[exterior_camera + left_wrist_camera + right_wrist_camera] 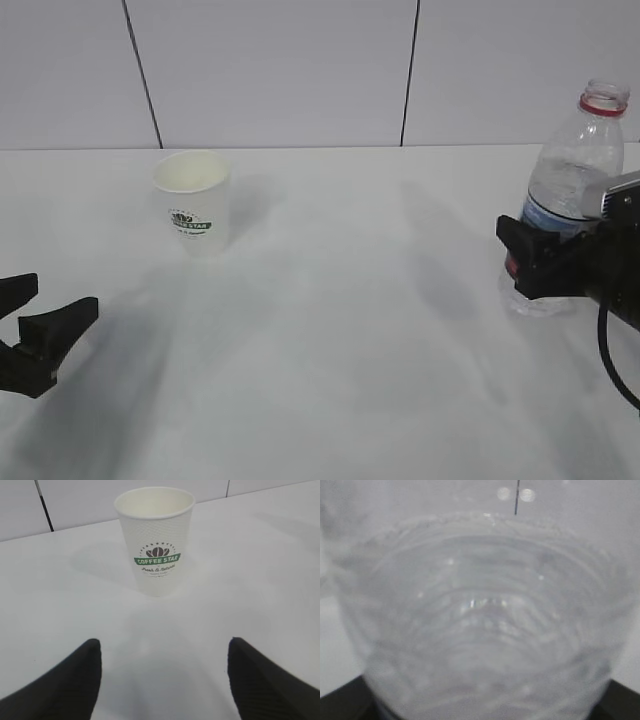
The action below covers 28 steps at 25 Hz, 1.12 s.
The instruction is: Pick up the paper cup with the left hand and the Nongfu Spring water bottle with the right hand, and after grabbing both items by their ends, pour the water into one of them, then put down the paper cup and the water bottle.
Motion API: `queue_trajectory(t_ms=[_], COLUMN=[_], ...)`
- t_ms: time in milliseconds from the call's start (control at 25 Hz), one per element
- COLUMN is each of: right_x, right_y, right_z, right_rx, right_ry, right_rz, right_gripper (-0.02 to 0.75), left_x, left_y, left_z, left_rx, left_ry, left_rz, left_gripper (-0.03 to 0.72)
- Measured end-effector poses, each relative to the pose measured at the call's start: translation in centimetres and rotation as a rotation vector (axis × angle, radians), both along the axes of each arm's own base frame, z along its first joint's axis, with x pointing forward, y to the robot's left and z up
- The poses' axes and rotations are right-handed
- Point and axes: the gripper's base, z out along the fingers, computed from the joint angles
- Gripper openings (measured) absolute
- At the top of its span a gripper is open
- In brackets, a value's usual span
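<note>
Cup (pixel 193 202) upright at back left of table, clear table around; left gripper (pixel 30 322) wide open, empty, well short; right gripper (pixel 540 262) clamps bottle (pixel 575 170) near right edge; wrist view shows only ribbed plastic

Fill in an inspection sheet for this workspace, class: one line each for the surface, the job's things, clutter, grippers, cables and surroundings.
Surface: white table, bare and dry, with soft shadows.
Job's things: paper cup upright at back left, open mouth up, logo facing the camera; water bottle upright at right, cap off, red neck ring showing.
Clutter: nothing seen.
Grippers: left gripper open, low at the left edge, apart from the cup; right gripper set around the bottle's lower body, which fills the right wrist view.
Cables: one black cable hanging beside the right arm.
Surroundings: white panelled wall with dark seams.
</note>
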Motion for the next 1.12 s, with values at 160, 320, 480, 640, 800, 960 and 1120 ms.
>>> queue_trajectory(t_ms=[160,320,480,640,800,960,1120], right_x=[-0.2,-0.2,-0.2,-0.3,-0.3,-0.3,-0.3], right_y=[0.0,0.0,0.1,0.1,0.1,0.1,0.1], right_z=[-0.1,-0.1,-0.1,-0.1,-0.1,-0.1,-0.1], right_rx=[-0.001,-0.001,-0.004,-0.004,-0.004,-0.004,-0.004], right_ry=[0.008,0.008,0.008,0.008,0.008,0.008,0.008], right_rz=[0.0,0.001,0.009,0.011,0.011,0.011,0.011], right_gripper=[0.522,0.522,0.522,0.522,0.522,0.522,0.522], left_x=[0.0,0.0,0.0,0.0,0.0,0.5,2.0], left_y=[0.0,0.0,0.0,0.0,0.0,0.0,-0.3], left_z=[0.0,0.0,0.0,0.0,0.0,0.2,0.6], left_rx=[0.0,0.0,0.0,0.0,0.0,-0.002,-0.056], left_ry=[0.0,0.0,0.0,0.0,0.0,-0.017,-0.031], left_rz=[0.0,0.0,0.001,0.002,0.002,0.002,0.001], left_gripper=[0.579,0.579,0.579,0.579,0.588,0.639,0.654])
